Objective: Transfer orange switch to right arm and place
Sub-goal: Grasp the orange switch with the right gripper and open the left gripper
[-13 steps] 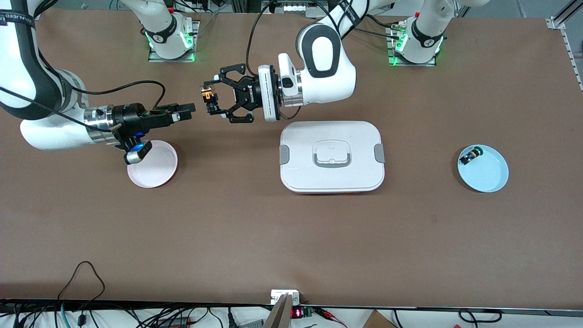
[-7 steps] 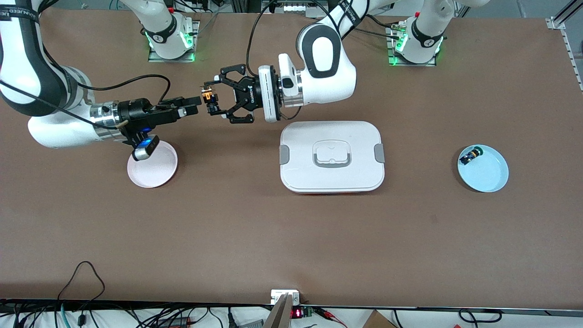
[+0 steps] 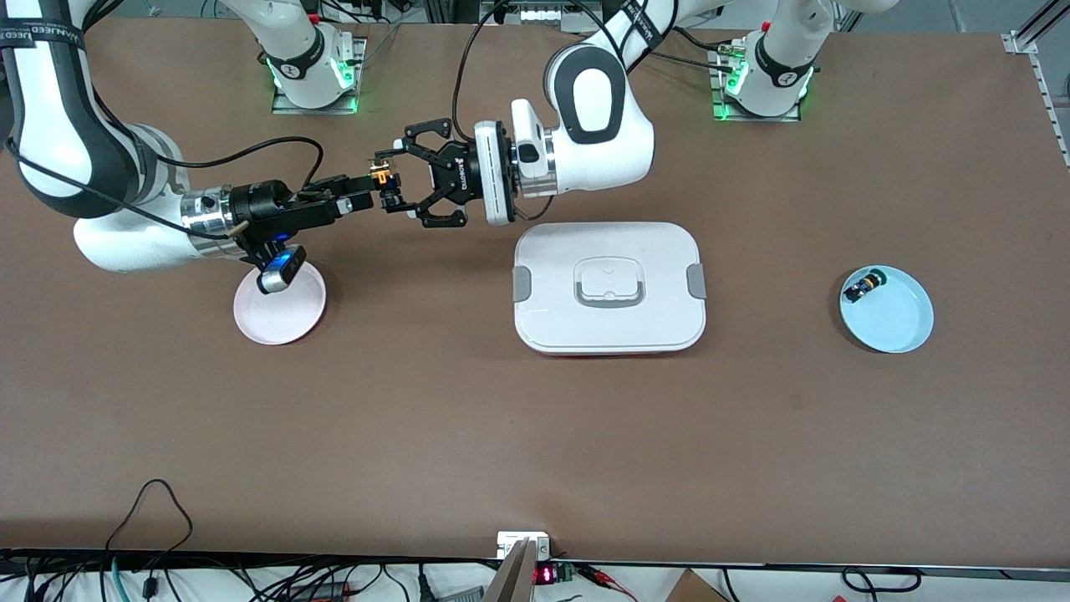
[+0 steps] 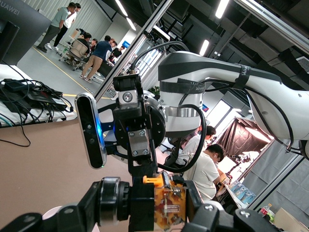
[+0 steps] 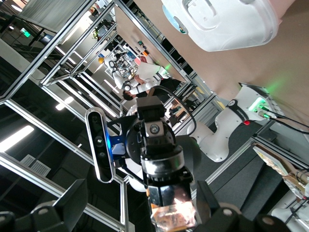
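The orange switch [image 3: 382, 177] is held in the air over bare table, at about 10 o'clock from the white box [image 3: 608, 286]. The left gripper [image 3: 391, 181] pinches it. The right gripper [image 3: 364, 191] meets it from the pink plate's [image 3: 280, 315] end; its fingers are not closed on it. Fingers cover most of the switch, so its long axis is unclear.
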`<state>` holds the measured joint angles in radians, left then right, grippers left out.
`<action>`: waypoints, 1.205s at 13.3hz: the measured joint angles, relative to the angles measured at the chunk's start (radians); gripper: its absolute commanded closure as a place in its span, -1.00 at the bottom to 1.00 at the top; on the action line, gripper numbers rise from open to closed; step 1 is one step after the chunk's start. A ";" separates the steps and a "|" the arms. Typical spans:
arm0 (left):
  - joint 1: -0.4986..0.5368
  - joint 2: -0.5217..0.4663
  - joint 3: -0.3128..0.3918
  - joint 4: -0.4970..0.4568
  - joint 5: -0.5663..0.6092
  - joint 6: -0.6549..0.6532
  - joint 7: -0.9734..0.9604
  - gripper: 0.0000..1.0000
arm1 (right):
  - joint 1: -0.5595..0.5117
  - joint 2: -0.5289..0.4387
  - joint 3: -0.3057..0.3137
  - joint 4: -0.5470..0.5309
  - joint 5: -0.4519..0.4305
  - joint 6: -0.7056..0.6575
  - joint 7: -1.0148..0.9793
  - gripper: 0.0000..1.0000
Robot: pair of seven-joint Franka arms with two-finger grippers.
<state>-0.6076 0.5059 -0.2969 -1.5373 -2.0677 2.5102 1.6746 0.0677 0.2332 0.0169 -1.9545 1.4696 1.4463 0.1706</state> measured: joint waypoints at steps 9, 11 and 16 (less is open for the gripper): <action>0.000 0.000 0.001 0.001 0.000 0.000 0.000 0.96 | 0.015 0.025 0.000 -0.003 0.019 0.001 -0.020 -0.29; 0.000 0.000 0.004 0.004 0.000 0.000 0.000 0.96 | 0.018 0.025 0.000 -0.005 0.021 0.000 -0.062 -0.04; 0.001 0.000 0.009 0.012 -0.001 0.001 -0.004 0.92 | 0.019 0.027 -0.001 -0.012 0.022 0.000 -0.111 0.36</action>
<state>-0.6070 0.5064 -0.2876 -1.5251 -2.0688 2.5110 1.6701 0.0863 0.2603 0.0159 -1.9666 1.4916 1.4458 0.0599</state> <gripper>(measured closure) 0.278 0.559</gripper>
